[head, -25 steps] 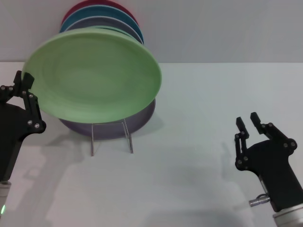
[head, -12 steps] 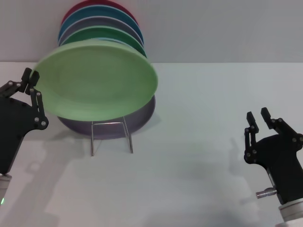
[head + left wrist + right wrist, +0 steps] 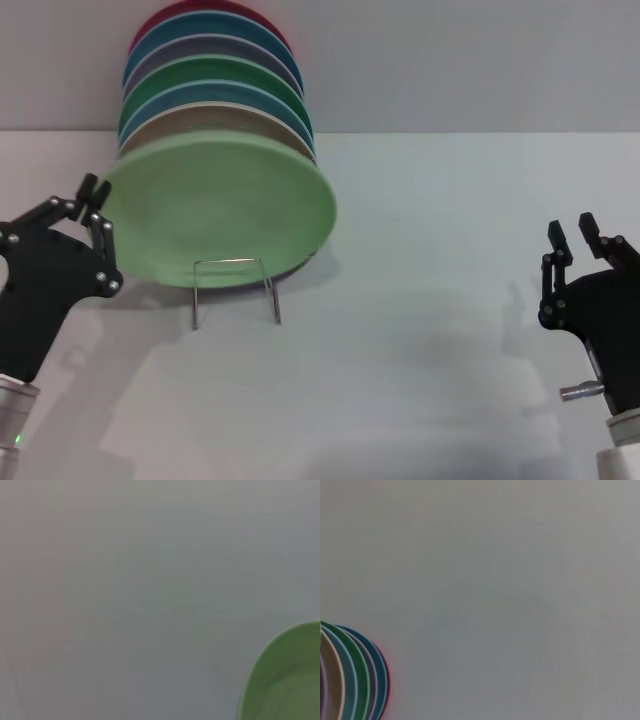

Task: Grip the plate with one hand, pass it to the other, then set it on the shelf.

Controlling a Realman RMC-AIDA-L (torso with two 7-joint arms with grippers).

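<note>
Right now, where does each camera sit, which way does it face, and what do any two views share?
Head view: on the head, facing forward and down at the mint plate held just above the wire rack; left hand and right hand show.
Left wrist view: on the left wrist, facing bare surface and the plate's edge; no fingers show.
Right wrist view: on the right wrist, facing the stacked plates; no fingers show.
Shared: head and left wrist both show the mint plate.

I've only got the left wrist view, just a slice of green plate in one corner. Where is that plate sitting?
Observer: The mint-green plate is held in front of the stack of plates, above the wire plate rack.
Operator: Where's the left hand?
Observer: The left hand is at the plate's left rim, gripping it.
Operator: And the right?
Observer: The right hand is far off to the right, open and empty.
</note>
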